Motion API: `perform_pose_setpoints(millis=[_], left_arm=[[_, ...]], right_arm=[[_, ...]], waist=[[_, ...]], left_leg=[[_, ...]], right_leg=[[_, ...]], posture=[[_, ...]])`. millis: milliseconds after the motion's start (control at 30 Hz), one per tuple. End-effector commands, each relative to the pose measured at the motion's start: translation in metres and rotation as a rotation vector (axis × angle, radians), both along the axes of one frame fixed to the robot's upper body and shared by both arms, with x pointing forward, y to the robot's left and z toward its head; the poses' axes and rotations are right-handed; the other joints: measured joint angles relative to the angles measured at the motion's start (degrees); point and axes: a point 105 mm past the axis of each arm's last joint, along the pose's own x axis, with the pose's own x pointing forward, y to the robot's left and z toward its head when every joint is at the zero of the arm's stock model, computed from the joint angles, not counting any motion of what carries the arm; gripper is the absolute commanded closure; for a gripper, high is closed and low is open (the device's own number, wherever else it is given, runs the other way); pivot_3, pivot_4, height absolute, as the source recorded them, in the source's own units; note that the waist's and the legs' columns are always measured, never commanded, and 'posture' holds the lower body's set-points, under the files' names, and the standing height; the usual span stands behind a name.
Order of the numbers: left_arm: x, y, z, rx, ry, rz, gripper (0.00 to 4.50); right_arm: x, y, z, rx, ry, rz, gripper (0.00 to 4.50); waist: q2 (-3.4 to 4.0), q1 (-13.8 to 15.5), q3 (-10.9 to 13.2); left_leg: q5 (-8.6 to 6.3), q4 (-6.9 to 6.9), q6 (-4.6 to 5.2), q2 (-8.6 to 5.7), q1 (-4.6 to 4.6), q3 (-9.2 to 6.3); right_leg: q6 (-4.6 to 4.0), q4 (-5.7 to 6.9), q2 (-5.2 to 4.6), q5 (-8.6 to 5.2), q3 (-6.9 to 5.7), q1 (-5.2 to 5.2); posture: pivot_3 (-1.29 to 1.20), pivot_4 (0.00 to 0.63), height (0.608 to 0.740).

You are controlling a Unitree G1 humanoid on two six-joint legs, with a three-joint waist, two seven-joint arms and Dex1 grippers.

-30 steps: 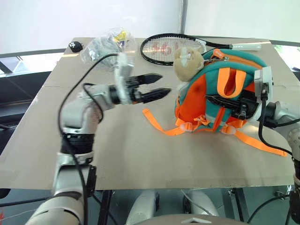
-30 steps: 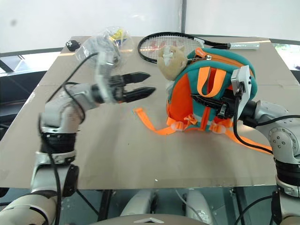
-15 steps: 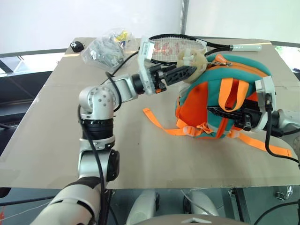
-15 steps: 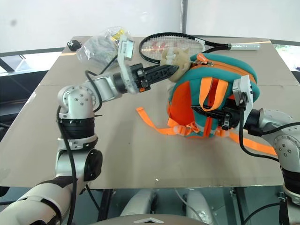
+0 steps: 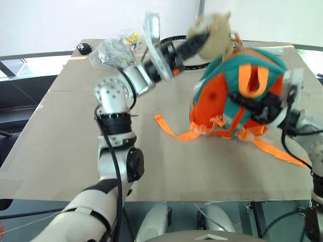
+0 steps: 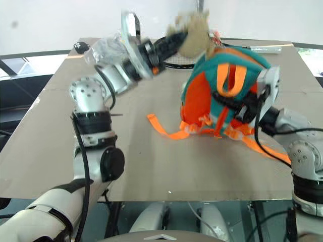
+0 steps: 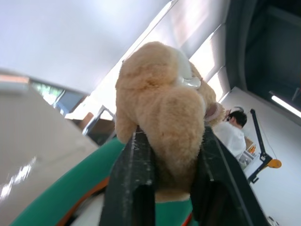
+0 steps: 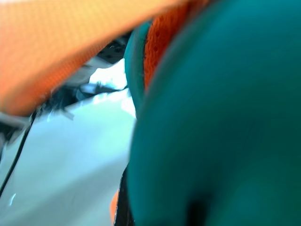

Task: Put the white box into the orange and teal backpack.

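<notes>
A brown table carries the orange and teal backpack at its right side, standing tipped up with orange straps trailing toward the near edge. The left gripper has its fingers clamped on the tan plush toy at the backpack's top left, while the right gripper is closed on the backpack's front face. A clear plastic bag lies far left, and a black tennis racket lies behind the backpack.

Orange and teal backpack; tan plush toy; black fingers; beige table
</notes>
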Motion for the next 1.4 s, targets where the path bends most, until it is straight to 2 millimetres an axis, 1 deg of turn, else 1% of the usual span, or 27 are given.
perform_pose_setpoints(millis=[33, 67, 133, 200, 233, 333, 400, 467, 567, 667, 733, 867, 933, 1067, 1233, 1333, 1400], left_arm=[[-0.012, 0.022, 0.04, -0.134, -0.102, 0.01, 4.5], [-0.013, 0.023, 0.04, -0.123, -0.11, 0.015, 4.5], [-0.015, 0.026, 0.037, -0.11, -0.116, 0.031, 4.5], [-0.009, 0.032, 0.023, -0.09, -0.078, 0.071, 4.5], [-0.007, 0.033, 0.016, -0.074, -0.06, 0.091, 4.5], [-0.005, 0.039, -0.006, -0.032, -0.019, 0.135, 4.5], [-0.005, 0.047, -0.02, -0.007, 0.012, 0.169, 4.5], [-0.006, 0.057, -0.031, 0.023, 0.038, 0.201, 4.5], [-0.006, 0.074, -0.045, 0.067, 0.072, 0.26, 4.5], [-0.007, 0.098, -0.054, 0.083, 0.111, 0.332, 4.5], [-0.01, 0.111, -0.061, 0.087, 0.142, 0.366, 4.5], [-0.015, 0.137, -0.094, 0.118, 0.238, 0.457, 4.5], [-0.015, 0.152, -0.108, 0.099, 0.293, 0.515, 4.5], [-0.017, 0.182, -0.124, 0.007, 0.373, 0.609, 4.5], [-0.018, 0.211, -0.15, -0.007, 0.457, 0.729, 4.5], [-0.015, 0.229, -0.156, -0.062, 0.486, 0.814, 4.5], [-0.014, 0.236, -0.142, -0.145, 0.453, 0.818, 4.5]], right_arm=[[-0.012, -0.02, 0.065, 0.229, -0.176, -0.02, 4.5], [-0.011, -0.021, 0.067, 0.228, -0.175, -0.026, 4.5], [-0.007, -0.02, 0.057, 0.17, -0.152, -0.046, 4.5], [0.006, -0.022, 0.032, 0.087, -0.081, -0.105, 4.5], [0.008, -0.022, 0.022, 0.067, -0.054, -0.119, 4.5], [0.018, -0.026, 0.001, 0.045, 0.013, -0.167, 4.5], [0.029, -0.032, -0.013, 0.004, 0.058, -0.248, 4.5], [0.039, -0.039, -0.02, -0.014, 0.083, -0.329, 4.5], [0.046, -0.046, -0.018, 0.015, 0.086, -0.392, 4.5], [0.054, -0.052, -0.012, 0.061, 0.085, -0.456, 4.5], [0.059, -0.058, -0.011, 0.076, 0.091, -0.511, 4.5], [0.069, -0.07, -0.004, 0.151, 0.101, -0.597, 4.5], [0.072, -0.077, -0.001, 0.181, 0.105, -0.64, 4.5], [0.079, -0.092, 0.001, 0.222, 0.11, -0.724, 4.5], [0.083, -0.106, 0.007, 0.292, 0.114, -0.785, 4.5], [0.084, -0.112, 0.012, 0.321, 0.108, -0.813, 4.5], [0.084, -0.113, 0.015, 0.309, 0.094, -0.815, 4.5]], waist=[[0.21, -0.1, 0.1], [0.21, 0.0, 0.1], [0.21, 0.1, 0.1], [0.22, 0.3, 0.1], [0.23, 0.4, 0.1], [0.24, 0.5, 0.1], [0.24, 0.5, 0.1], [0.23, 0.4, 0.1], [0.25, 0.3, 0.1], [0.25, 0.2, 0.1], [0.26, 0.0, 0.1], [0.27, -0.4, 0.1], [0.27, -0.5, 0.1], [0.27, -0.6, 0.1], [0.28, -1.2, 0.1], [0.28, -1.2, 0.1], [0.28, -1.2, 0.1]], left_leg=[[0.0, -0.01, 0.0, 0.01, -0.04, 0.03], [0.0, 0.01, 0.0, 0.02, -0.11, 0.04], [0.0, 0.15, 0.0, 0.06, -0.35, 0.08], [0.0, 0.24, 0.01, 0.04, -0.56, 0.22], [0.0, 0.25, 0.01, 0.03, -0.6, 0.27], [-0.11, 0.25, 0.2, -0.05, -0.71, 0.32], [-0.13, 0.24, 0.25, -0.08, -0.76, 0.14], [-0.13, 0.26, 0.26, -0.09, -0.75, 0.06], [-0.13, 0.22, 0.26, -0.08, -0.44, -0.06], [-0.08, 0.08, 0.18, -0.01, 0.03, -0.08], [-0.07, 0.02, 0.16, 0.0, 0.12, -0.04], [-0.08, 0.02, 0.16, -0.01, 0.15, 0.03], [-0.08, 0.02, 0.16, -0.02, 0.13, 0.02], [-0.08, 0.02, 0.16, -0.05, 0.14, -0.01], [-0.08, -0.02, 0.16, -0.03, 0.2, 0.01], [-0.08, -0.03, 0.16, -0.03, 0.21, 0.02], [-0.08, -0.04, 0.16, -0.03, 0.18, 0.01]], right_leg=[[0.0, 0.04, 0.02, 0.0, 0.03, 0.0], [0.0, 0.07, 0.02, 0.0, 0.05, 0.0], [0.0, 0.03, 0.06, 0.0, -0.02, -0.01], [0.0, 0.04, 0.07, 0.0, 0.0, -0.03], [0.0, 0.06, 0.06, 0.0, 0.05, -0.03], [0.0, 0.09, 0.05, 0.0, 0.09, -0.13], [0.0, 0.04, 0.06, 0.0, 0.02, -0.15], [0.0, 0.04, 0.0, 0.0, -0.01, -0.11], [0.05, -0.01, -0.04, 0.03, -0.05, -0.05], [0.06, -0.01, 0.02, 0.03, -0.03, 0.24], [0.06, -0.01, 0.05, 0.02, 0.09, 0.26], [0.06, -0.01, 0.04, 0.03, 0.23, 0.25], [0.06, -0.01, 0.04, 0.03, 0.24, 0.23], [0.06, 0.0, 0.01, 0.03, 0.23, 0.22], [0.06, 0.01, 0.03, 0.03, 0.27, 0.23], [0.06, 0.0, 0.03, 0.03, 0.29, 0.21], [0.06, 0.0, 0.03, 0.03, 0.27, 0.19]], posture=[[0.0, 0.15, 0.74], [0.0, 0.15, 0.74], [0.0, 0.15, 0.74], [0.0, 0.15, 0.74], [0.0, 0.15, 0.74], [0.0, 0.15, 0.74], [0.0, 0.15, 0.74], [0.0, 0.15, 0.74], [0.0, 0.15, 0.74], [0.0, 0.15, 0.74], [0.0, 0.15, 0.74], [0.0, 0.15, 0.74], [0.0, 0.15, 0.74], [0.0, 0.15, 0.74], [0.0, 0.15, 0.74], [0.0, 0.15, 0.74], [0.0, 0.15, 0.74]])
